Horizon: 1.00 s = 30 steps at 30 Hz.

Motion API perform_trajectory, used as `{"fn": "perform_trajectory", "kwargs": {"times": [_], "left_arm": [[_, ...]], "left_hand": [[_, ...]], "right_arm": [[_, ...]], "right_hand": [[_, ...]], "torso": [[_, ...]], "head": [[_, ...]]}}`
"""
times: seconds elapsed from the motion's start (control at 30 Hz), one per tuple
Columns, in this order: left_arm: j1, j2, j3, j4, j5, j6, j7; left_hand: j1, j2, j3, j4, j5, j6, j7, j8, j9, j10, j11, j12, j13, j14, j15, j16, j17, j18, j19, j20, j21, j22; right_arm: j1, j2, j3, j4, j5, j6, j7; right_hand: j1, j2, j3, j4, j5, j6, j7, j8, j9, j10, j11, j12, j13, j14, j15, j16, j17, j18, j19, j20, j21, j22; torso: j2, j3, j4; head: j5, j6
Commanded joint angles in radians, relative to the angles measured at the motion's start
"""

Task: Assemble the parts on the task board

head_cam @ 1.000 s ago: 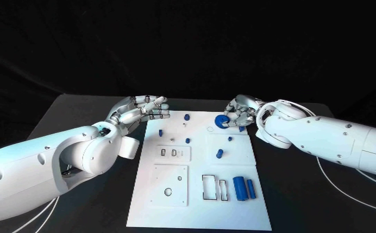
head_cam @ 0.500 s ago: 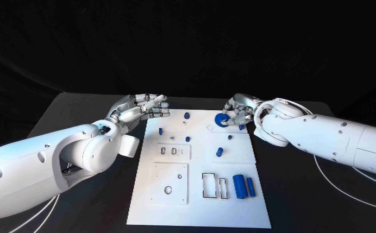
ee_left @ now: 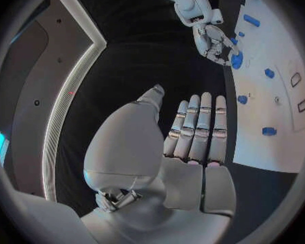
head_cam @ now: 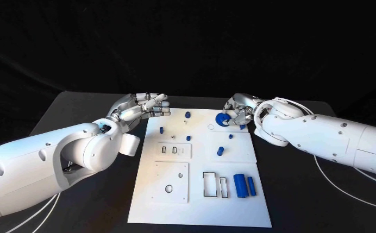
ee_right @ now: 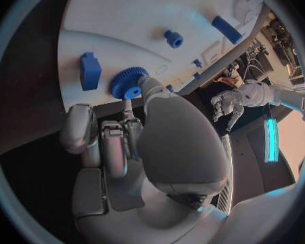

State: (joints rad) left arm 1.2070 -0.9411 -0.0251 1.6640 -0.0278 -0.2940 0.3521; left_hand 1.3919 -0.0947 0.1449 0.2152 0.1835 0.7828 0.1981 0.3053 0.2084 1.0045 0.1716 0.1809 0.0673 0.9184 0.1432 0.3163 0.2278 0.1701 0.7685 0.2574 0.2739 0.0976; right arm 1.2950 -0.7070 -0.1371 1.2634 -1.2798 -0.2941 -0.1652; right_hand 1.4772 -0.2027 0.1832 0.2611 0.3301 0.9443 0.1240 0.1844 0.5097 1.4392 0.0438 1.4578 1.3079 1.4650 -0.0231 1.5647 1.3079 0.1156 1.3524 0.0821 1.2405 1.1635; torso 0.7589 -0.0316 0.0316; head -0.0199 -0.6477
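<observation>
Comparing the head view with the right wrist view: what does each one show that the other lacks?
Head view alone: the two long blue bars lying side by side at the near end of the white task board, beside a rectangular cut-out. Right wrist view alone: the toothed rim of the round blue gear and a thick blue block beside it. Both: the right hand touching that gear, and the left hand empty, fingers straight.

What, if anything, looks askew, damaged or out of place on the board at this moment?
Nothing stands out. The task board lies flat on the black table, with the loose blue parts spread over it. The right robot hand holds a blue gear at the far edge, while the left robot hand hangs empty beside the board's far left corner.
</observation>
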Motion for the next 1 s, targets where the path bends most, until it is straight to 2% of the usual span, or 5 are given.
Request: {"fn": "perform_trajectory", "kwargs": {"times": [0.03, 0.23, 0.3, 0.57, 1.0], "left_arm": [[0.001, 0.001, 0.001, 0.002, -0.006, 0.019, 0.003], [0.001, 0.001, 0.001, 0.002, -0.005, 0.021, 0.002], [0.001, 0.001, 0.001, 0.002, -0.004, 0.021, 0.002], [0.001, 0.002, 0.001, -0.002, -0.003, 0.023, 0.002], [0.001, 0.008, 0.001, -0.005, -0.002, 0.022, 0.004]], "left_hand": [[0.002, 0.011, -0.005, 0.001, 0.004, -0.007, 0.024, -0.006, 0.002, 0.001, 0.008, -0.004, 0.001, -0.005, 0.004, -0.004, 0.002, 0.012, 0.003, 0.001, -0.006, -0.001], [0.002, 0.013, -0.006, 0.003, 0.004, -0.008, 0.024, -0.006, 0.002, 0.0, 0.008, -0.005, 0.001, -0.008, 0.005, -0.006, 0.002, 0.012, 0.003, 0.002, -0.006, -0.002], [0.002, 0.013, -0.006, 0.003, 0.004, -0.008, 0.024, -0.006, 0.002, 0.0, 0.008, -0.005, 0.001, -0.008, 0.005, -0.006, 0.002, 0.012, 0.003, 0.002, -0.006, -0.002], [0.002, 0.013, -0.006, 0.003, 0.004, -0.008, 0.024, -0.006, 0.002, 0.0, 0.008, -0.005, 0.001, -0.008, 0.005, -0.006, 0.002, 0.012, 0.003, 0.002, -0.006, -0.002], [0.002, 0.016, -0.007, 0.004, 0.003, -0.008, 0.025, -0.006, 0.002, 0.0, 0.009, -0.007, 0.001, -0.01, 0.005, -0.008, 0.002, 0.012, 0.002, 0.002, -0.007, -0.003]], "right_arm": [[-0.009, 0.0, -0.005, 0.003, -0.065, 0.022, -0.035], [-0.011, -0.002, -0.005, 0.014, -0.076, -0.04, -0.027], [-0.011, -0.006, -0.005, 0.027, -0.073, -0.077, -0.014], [-0.004, -0.028, -0.002, 0.136, -0.129, -0.21, 0.01], [0.009, 0.039, 0.0, 0.213, -0.247, -0.23, -0.036]], "right_hand": [[0.01, 0.001, 0.012, 0.001, -0.004, 0.014, -0.002, 0.007, 0.005, 0.008, -0.002, 0.006, 0.086, 0.106, -0.002, 0.006, 0.263, -0.018, 0.005, 0.0, 0.007, 0.004], [0.011, 0.003, 0.069, 0.005, -0.027, 0.039, -0.01, 0.015, 0.016, 0.018, -0.009, 0.015, 0.1, 0.106, -0.008, 0.006, 0.263, -0.019, 0.008, -0.005, 0.012, 0.013], [-0.015, 0.007, 0.09, 0.02, -0.085, 0.044, -0.014, 0.016, 0.023, 0.026, -0.012, 0.022, 0.11, 0.106, -0.01, 0.006, 0.263, -0.02, 0.01, -0.007, 0.013, 0.018], [-0.012, 0.0, 0.137, 0.009, -0.081, 0.055, -0.02, 0.018, 0.033, 0.05, -0.018, 0.041, 0.142, 0.106, -0.016, 0.006, 0.263, -0.032, 0.041, -0.013, 0.057, 0.073], [-0.019, -0.016, 0.178, 0.003, -0.081, 0.056, -0.02, 0.014, 0.037, 0.05, -0.019, 0.039, 0.141, 0.106, -0.017, 0.006, 0.263, -0.032, 0.041, -0.015, 0.056, 0.074]], "torso": [[0.0, 0.0001, -0.0003], [-0.001, 0.0001, 0.0001], [-0.001, 0.0, 0.0], [-0.002, -0.001, 0.0], [0.0, -0.0009, 0.0026]], "head": [[0.0, -0.002], [-0.001, -0.001], [-0.001, 0.0], [0.002, 0.005], [0.004, 0.006]]}}
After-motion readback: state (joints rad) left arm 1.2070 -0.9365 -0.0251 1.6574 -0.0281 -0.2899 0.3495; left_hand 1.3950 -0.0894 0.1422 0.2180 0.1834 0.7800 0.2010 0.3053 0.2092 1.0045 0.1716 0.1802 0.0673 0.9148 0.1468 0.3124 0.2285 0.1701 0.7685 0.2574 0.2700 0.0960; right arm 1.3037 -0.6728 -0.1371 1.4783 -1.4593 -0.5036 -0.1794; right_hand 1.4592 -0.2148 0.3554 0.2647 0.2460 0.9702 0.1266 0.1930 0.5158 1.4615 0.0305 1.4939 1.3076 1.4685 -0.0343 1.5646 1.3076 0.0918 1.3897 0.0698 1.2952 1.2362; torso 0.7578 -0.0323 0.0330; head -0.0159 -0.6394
